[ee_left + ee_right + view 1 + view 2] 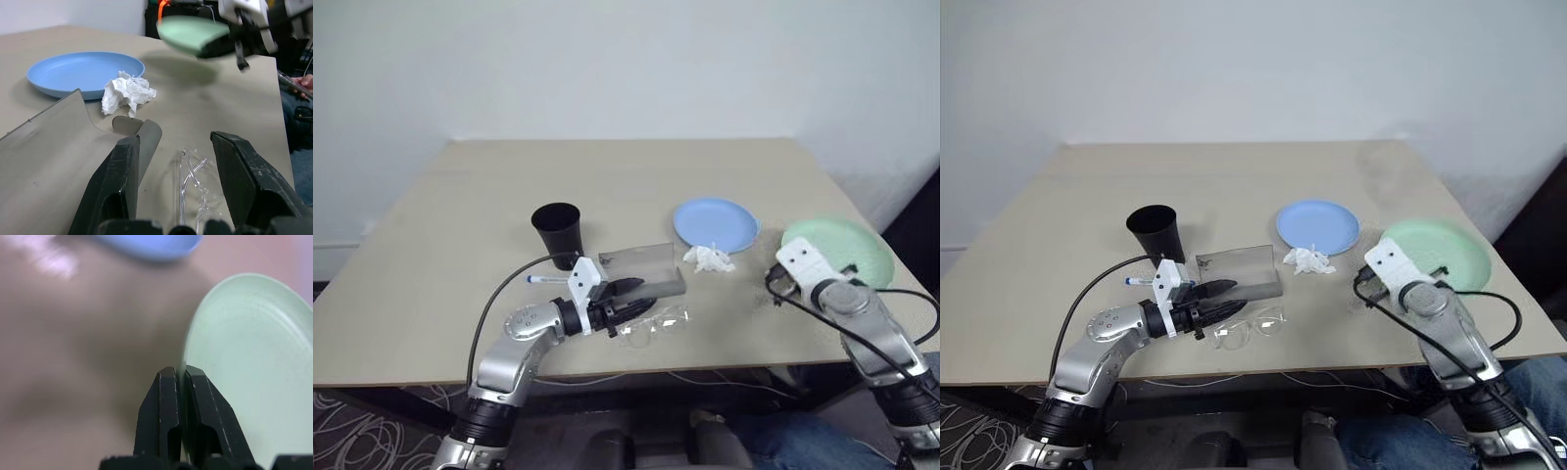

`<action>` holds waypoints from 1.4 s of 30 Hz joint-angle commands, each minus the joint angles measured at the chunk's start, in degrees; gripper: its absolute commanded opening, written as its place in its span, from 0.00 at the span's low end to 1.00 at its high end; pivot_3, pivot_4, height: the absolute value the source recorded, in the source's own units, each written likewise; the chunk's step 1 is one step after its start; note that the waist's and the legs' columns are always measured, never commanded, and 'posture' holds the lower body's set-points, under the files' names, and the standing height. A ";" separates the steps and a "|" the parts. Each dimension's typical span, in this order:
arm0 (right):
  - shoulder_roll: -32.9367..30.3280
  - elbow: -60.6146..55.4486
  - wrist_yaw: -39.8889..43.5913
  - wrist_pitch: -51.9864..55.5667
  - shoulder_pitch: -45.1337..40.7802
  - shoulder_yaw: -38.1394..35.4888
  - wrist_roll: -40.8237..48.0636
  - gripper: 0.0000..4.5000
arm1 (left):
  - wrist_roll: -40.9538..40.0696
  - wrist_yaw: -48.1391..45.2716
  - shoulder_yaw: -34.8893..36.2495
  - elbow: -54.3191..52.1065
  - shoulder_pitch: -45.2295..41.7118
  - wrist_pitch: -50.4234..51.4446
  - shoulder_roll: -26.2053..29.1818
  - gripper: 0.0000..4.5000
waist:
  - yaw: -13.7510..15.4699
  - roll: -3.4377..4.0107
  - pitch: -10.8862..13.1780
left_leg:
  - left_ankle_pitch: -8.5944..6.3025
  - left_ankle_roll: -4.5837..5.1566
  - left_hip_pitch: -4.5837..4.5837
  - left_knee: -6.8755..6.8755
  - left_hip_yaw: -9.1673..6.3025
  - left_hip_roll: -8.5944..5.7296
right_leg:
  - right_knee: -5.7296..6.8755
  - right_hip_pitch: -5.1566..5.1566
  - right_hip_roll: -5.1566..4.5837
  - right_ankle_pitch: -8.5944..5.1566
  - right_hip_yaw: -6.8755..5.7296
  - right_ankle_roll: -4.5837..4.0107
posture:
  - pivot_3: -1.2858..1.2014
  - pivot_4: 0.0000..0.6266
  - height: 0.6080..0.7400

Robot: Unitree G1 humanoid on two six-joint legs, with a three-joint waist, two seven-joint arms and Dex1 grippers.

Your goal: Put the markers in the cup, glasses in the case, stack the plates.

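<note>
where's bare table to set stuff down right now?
Free: the whole far half of the table behind the cup and blue plate, plus the left side beyond the marker. Crowded: near middle, with case, glasses, tissue.

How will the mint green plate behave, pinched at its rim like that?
Probably stiff: the mint green plate hangs above the table, no visible sag, from the right gripper shut on its rim. The thin, smooth edge could pivot or slip. Likely light, being shallow.

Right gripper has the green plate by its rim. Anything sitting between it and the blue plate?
Nothing visible blocks it. The mint green round plate hangs lifted; the crumpled white tissue touches the light blue round plate's near rim.
</note>
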 commanded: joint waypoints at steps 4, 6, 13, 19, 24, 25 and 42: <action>0.52 11.36 9.40 -22.93 -10.50 1.68 0.73 0.02 | 0.00 -0.41 0.61 0.46 -2.88 -0.95 0.29 0.53 | 0.02 0.00 0.01 | 0.02 0.03 0.04 0.00 -0.01 0.05 | 0.00 0.03 0.07 0.00 -0.01 -0.01 | 0.52 0.00 0.86; 2.61 17.13 14.48 -28.53 -14.95 2.15 2.90 0.02 | 0.03 -0.51 0.71 0.88 -3.42 -1.03 0.40 0.53 | 0.03 -0.01 0.01 | 0.14 0.25 0.04 0.00 0.00 0.05 | -0.02 0.06 0.07 0.00 0.00 -0.01 | 0.52 0.00 0.86; 10.80 42.85 24.58 -45.27 -28.83 3.16 4.32 0.02 | 0.07 -0.26 1.23 1.33 -4.02 -1.44 0.66 0.53 | 0.02 -0.01 0.01 | 0.18 0.33 0.06 0.00 0.09 0.03 | -0.10 0.10 0.03 0.00 0.00 -0.02 | 0.52 0.00 0.86; 14.88 57.38 27.93 -53.79 -34.97 2.61 3.55 0.07 | -0.14 1.05 1.80 -0.56 -2.21 -1.36 0.89 0.53 | 0.02 0.01 0.01 | 0.18 0.33 0.04 -0.01 0.04 0.03 | -0.08 0.10 0.01 0.01 -0.02 -0.03 | 0.52 0.00 0.86; 16.02 63.35 27.40 -57.50 -37.07 1.96 2.74 0.39 | -0.38 1.90 2.22 -1.70 -1.23 -1.05 1.16 0.53 | 0.03 0.07 0.02 | 0.18 0.31 0.06 -0.02 0.04 0.04 | -0.01 0.08 0.02 0.02 -0.02 -0.04 | 0.52 0.00 0.86; 16.07 63.78 27.55 -57.92 -37.16 1.79 2.73 0.47 | -0.43 2.02 2.26 -1.89 -1.09 -0.98 1.22 0.53 | 0.03 0.08 0.02 | 0.19 0.31 0.07 -0.02 0.04 0.04 | 0.00 0.08 0.02 0.02 -0.02 -0.05 | 0.52 0.00 0.86; 11.53 41.96 40.22 -39.57 -23.83 -2.57 10.26 0.85 | -0.30 2.05 2.37 -1.58 -1.70 -0.85 1.77 0.53 | 0.08 0.22 -0.02 | 0.18 0.31 0.08 -0.02 0.02 0.03 | -0.01 0.12 0.00 0.02 -0.03 -0.04 | 0.52 0.00 0.86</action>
